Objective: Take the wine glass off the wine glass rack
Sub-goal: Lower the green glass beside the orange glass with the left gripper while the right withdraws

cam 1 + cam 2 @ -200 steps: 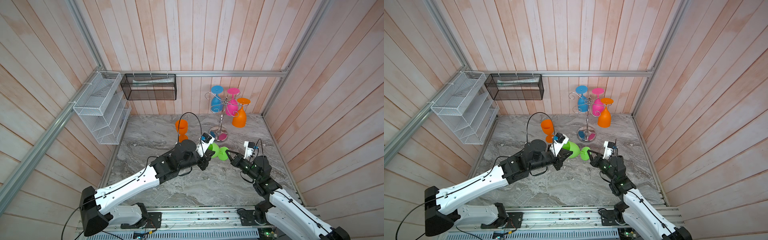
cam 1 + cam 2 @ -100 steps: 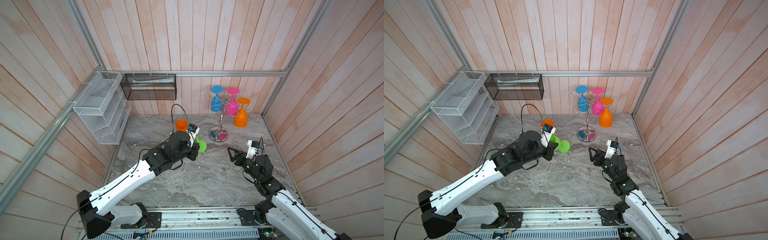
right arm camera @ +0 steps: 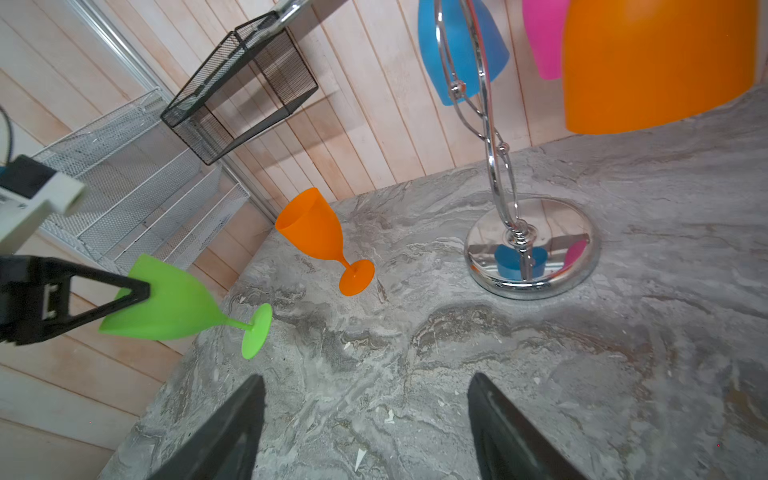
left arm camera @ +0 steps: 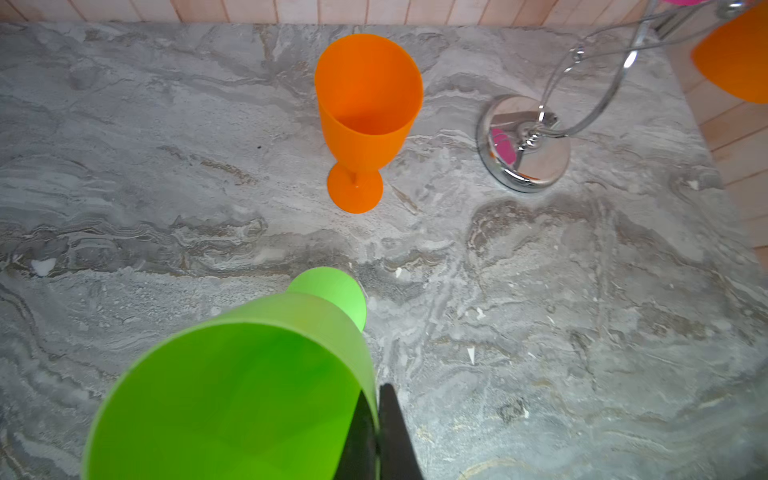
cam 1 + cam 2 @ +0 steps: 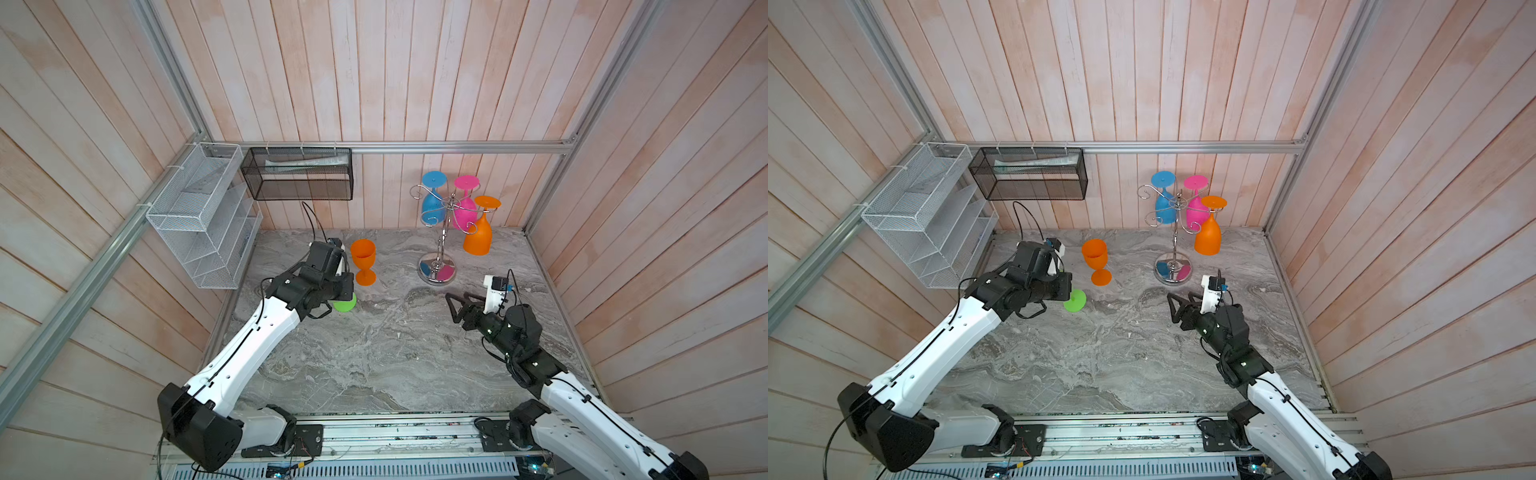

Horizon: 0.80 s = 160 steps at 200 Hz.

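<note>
Now the green wine glass (image 3: 166, 307) is already off the wine glass rack (image 5: 442, 241). It is at the left middle of both top views, held by the left hand (image 4: 376, 419), which is clenched on the wall of the bowl at the rim, with one finger inside and one outside. The glass is tilted, with its foot low over the grey counter (image 5: 374, 353); I cannot tell if the foot touches. The right hand (image 3: 365, 386) is released and empty, at the right middle of a top view, well apart from the glass. On the rack at the upper right, a blue glass (image 5: 431, 205), a pink glass (image 5: 464, 212) and an orange glass (image 5: 478, 237) hang with the bowl down. Another orange glass (image 5: 363, 255) stands upright near the left hand. The green glass looks like thin, smooth plastic, so I judge it light and not very fragile, but slippery. A pinch on the rim can let it swing; the stem or the lower bowl seems a safer place to hold.
</note>
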Motion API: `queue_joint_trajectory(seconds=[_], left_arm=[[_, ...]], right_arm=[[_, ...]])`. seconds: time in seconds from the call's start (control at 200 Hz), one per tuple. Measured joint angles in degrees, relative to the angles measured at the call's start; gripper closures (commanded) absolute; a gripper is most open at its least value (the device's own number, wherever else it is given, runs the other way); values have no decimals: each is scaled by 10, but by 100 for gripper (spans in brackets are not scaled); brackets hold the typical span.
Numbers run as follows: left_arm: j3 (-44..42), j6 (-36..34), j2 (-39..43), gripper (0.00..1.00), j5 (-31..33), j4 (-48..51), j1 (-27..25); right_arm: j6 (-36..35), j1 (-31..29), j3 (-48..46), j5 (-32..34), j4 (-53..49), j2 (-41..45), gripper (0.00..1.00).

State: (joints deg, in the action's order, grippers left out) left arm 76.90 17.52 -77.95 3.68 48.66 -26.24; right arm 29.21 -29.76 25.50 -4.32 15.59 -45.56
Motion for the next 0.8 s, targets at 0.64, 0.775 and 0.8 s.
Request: queue_joint_trajectory(seconds=[0.64, 0.775, 0.8], left_arm=[[273, -68, -289, 100, 13, 36, 97], [343, -78, -340, 100, 13, 53, 101], [355, -80, -349, 100, 13, 57, 102]], right_arm=[[-233, -220, 27, 60, 90, -51, 22], [-246, -221, 19, 60, 107, -54, 22], [-247, -221, 17, 60, 111, -54, 22]])
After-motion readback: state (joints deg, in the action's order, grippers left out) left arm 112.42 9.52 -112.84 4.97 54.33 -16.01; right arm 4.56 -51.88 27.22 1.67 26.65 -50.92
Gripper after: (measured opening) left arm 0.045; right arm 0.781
